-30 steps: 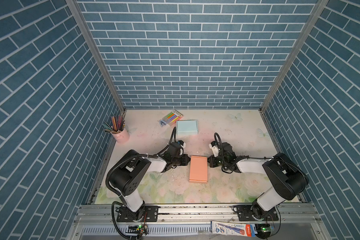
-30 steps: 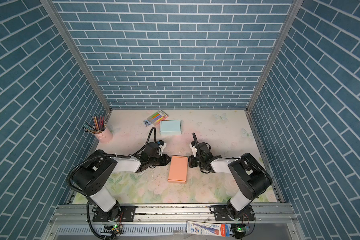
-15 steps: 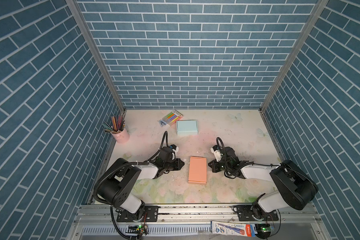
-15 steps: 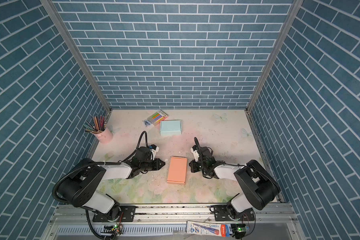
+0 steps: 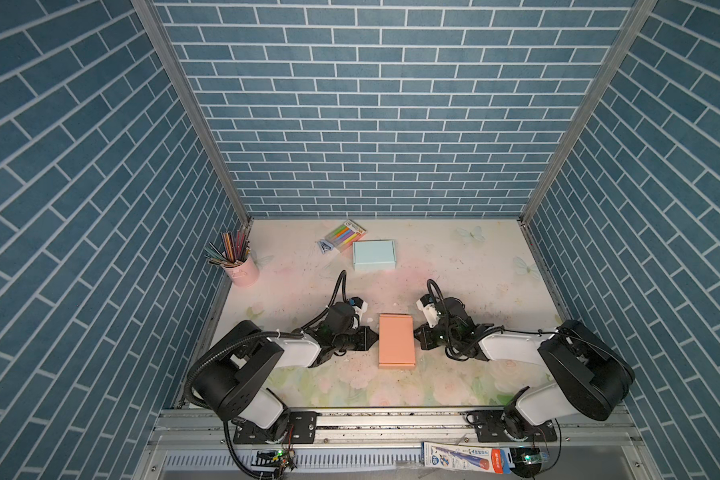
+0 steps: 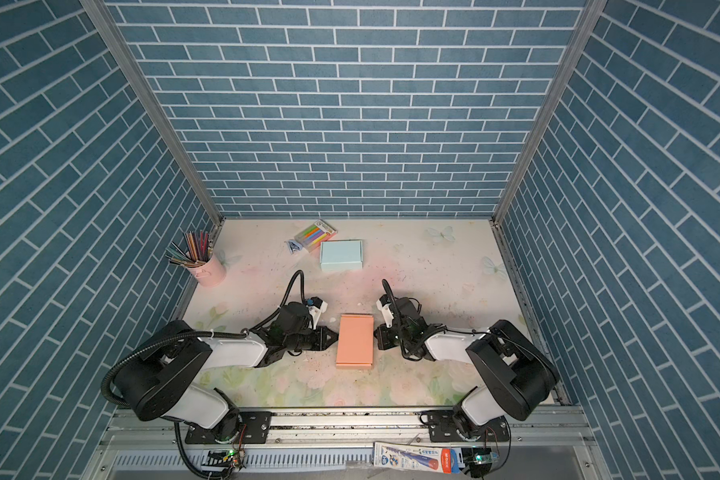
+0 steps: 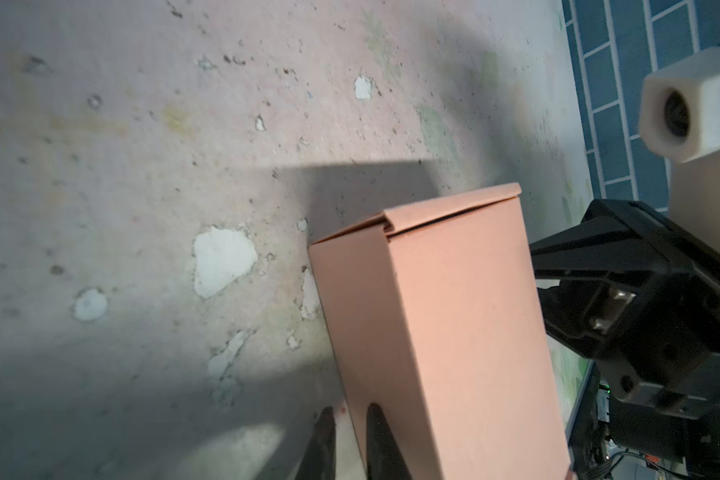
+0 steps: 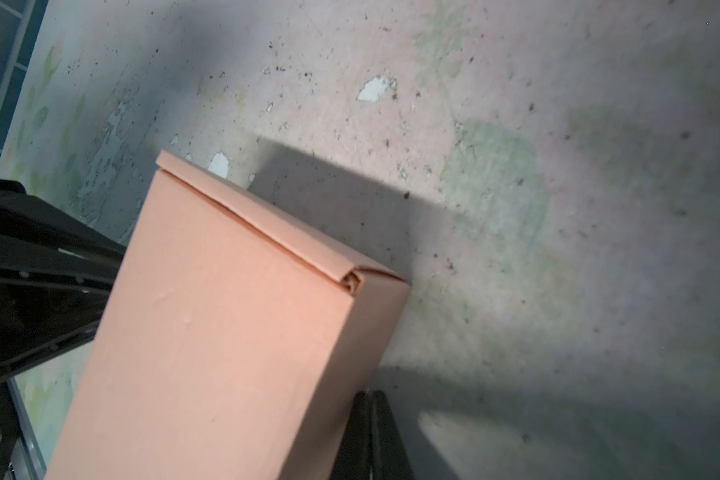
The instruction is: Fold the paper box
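In both top views the left gripper [image 5: 375,337] sits at 9 o'clock of the peach paper box [image 5: 396,347] and the right gripper [image 5: 416,336] at 3 o'clock, each tip right at a long side. The box lies flat and closed between them, its long axis running 12 to 6.

In the left wrist view the left gripper's fingers [image 7: 381,440] stand a narrow slit apart, holding nothing, against the box [image 7: 441,332] wall.

In the right wrist view the right gripper [image 8: 370,432] is pressed closed and empty, just beside the box [image 8: 225,332].
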### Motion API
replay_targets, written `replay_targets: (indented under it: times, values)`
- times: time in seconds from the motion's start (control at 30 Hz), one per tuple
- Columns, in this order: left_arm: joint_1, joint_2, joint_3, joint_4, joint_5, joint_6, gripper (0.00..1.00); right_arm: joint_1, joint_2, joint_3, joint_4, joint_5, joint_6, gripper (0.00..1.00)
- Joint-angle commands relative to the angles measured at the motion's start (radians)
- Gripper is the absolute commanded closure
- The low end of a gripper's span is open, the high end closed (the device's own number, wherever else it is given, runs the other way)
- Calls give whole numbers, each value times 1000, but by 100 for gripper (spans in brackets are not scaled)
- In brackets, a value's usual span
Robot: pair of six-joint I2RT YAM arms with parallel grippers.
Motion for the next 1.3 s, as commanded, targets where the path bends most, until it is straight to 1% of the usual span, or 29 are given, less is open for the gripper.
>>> replay_targets:
  times: [0.0,0.27,0.37,0.43,0.57,0.7,0.9,1.0,1.1,1.27]
  values:
    - [-24,23,5,48,-3,-23,83,30,17,26,28,-15,36,94]
    - [-36,36,18,55,-9,-28,83,55,22,68,65,-46,60,94]
    - [-31,44,42,24,-27,-3,83,58,26,84,75,-51,63,94]
    - [-13,62,64,6,-30,20,83,54,44,98,70,-45,51,94]
    - [41,86,68,32,12,26,83,25,77,104,77,-78,52,95]
    - [46,55,57,-25,-23,58,84,0,41,61,78,-72,60,95]
    - [45,-43,-2,-99,-88,73,83,-12,-21,5,31,-34,54,95]
    - [32,-90,-38,-121,-101,61,83,-8,-62,-43,28,-33,75,94]
    - [-7,-124,-69,-136,-119,40,83,8,-104,-83,14,-23,96,94]
    - [-62,-154,-81,-158,-143,16,83,70,-151,-100,-13,12,133,95]
